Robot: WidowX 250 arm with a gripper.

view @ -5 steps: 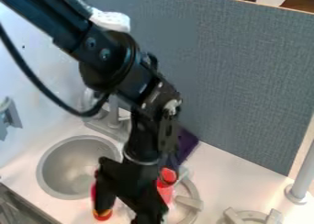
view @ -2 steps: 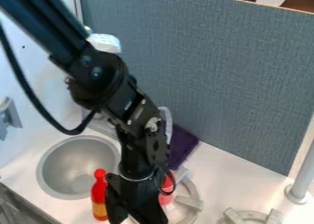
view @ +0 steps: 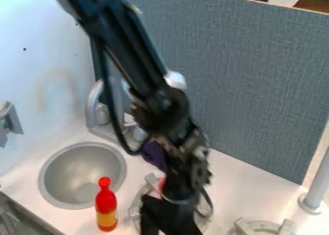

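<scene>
White counter (view: 241, 186) below, the hand (view: 168, 224) hangs near a red bottle (view: 106, 205), whether open I can't tell.

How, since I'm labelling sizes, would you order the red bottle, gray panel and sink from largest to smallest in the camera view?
1. Gray panel
2. Sink
3. Red bottle

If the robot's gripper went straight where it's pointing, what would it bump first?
Probably the grey stove burner just under the gripper, but it's hard to tell how far down.
</scene>
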